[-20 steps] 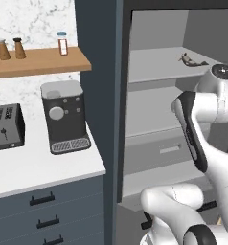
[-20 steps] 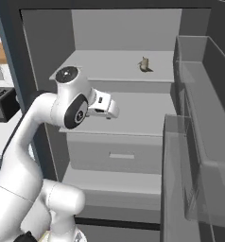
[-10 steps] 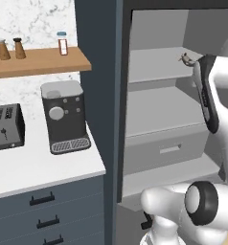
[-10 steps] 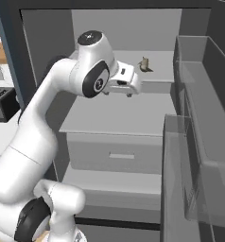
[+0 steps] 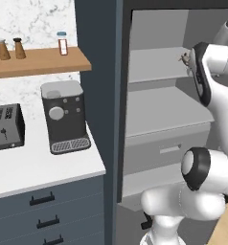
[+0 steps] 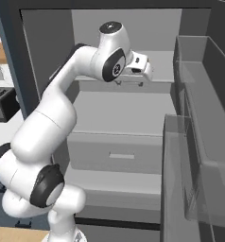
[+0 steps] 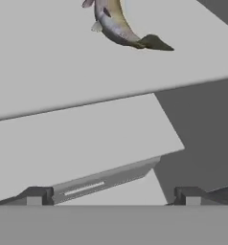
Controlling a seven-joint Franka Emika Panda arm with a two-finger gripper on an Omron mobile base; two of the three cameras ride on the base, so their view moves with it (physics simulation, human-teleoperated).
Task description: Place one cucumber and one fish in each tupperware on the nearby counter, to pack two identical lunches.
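Up on the top grey shelf (image 6: 157,75) of the open fridge-like cabinet lies a small silver-grey fish with a dark pointed tail (image 7: 117,26), and I have the white arm's two-finger gripper (image 6: 131,81) raised to that shelf's level, just short of it. Through the hand view the two dark finger tips (image 7: 35,195) stand wide apart with nothing between them, and the fish sits at the far end of the picture, well beyond them. From the left base view I catch only a bit of the fish (image 5: 184,58) past the arm's dark forearm.

I judge this to be the reach for a fish, the pick not yet made. Next I would push the hand forward over the shelf until the fish lies between the fingers, line them across its slender body, then close. It lies flat, so I expect to need a low, careful approach. Neither tupperware shows on the white countertop (image 5: 34,167) beside the black coffee machine (image 5: 64,116).
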